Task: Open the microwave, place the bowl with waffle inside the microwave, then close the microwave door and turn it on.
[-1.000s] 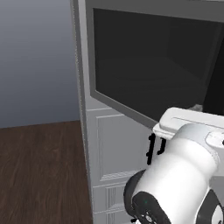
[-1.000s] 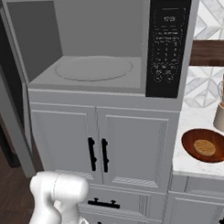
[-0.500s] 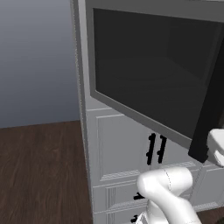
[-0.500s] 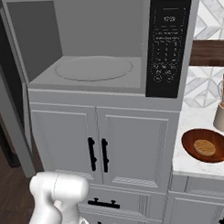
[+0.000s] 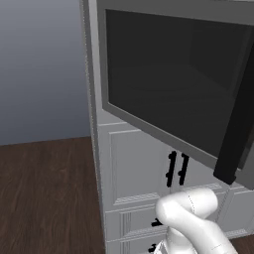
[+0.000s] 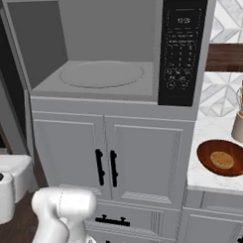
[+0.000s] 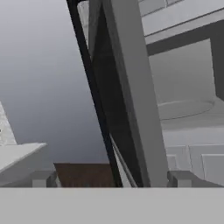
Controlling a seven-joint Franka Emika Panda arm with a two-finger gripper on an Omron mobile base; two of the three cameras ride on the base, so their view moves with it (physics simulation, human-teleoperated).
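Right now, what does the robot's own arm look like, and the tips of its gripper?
The arm is a glossy white tube of rounded, bulging segments, thick and smooth, with no cables or markings showing. In the hand view the gripper ends in two small, blocky grey finger tips, square-edged and plain.

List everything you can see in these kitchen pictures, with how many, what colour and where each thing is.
microwave: one, grey, set above the grey cabinet, cavity open with a round turntable inside
microwave door: one, grey frame with dark glass and black bar handle, swung open to the left
control strip: one, black, right of the cavity
bowl with waffle: one, brown bowl, orange-brown waffle, on the counter at right
utensil holder: one, beige, behind the bowl
cabinet: grey, two doors with black handles, drawers below
floor: dark wood
gripper: jaws open, by the door's edge
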